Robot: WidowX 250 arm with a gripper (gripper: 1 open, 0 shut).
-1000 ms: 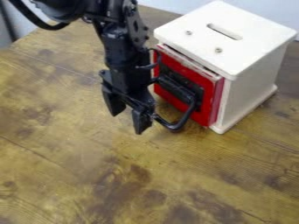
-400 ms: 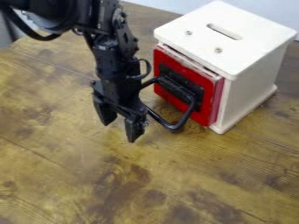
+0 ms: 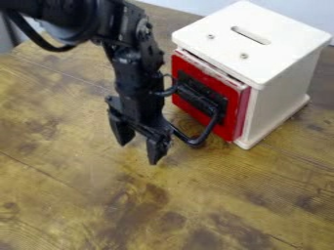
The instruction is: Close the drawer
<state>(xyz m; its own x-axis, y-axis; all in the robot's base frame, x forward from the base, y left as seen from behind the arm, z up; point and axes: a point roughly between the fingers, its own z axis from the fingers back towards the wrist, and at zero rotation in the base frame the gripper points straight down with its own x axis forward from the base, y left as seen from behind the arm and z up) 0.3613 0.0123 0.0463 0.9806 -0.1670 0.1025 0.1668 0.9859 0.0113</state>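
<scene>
Near worktop's far edge, red drawer looks shut; pincer open, empty. Back off gently, miss handle.

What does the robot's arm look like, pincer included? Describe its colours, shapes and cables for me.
The arm is black all over, built of chunky, rounded segments. A thick black cable loops out beside its upper part. The pincer is black too, with two short, blocky, angular fingers. No markings can be made out at this size.
</scene>
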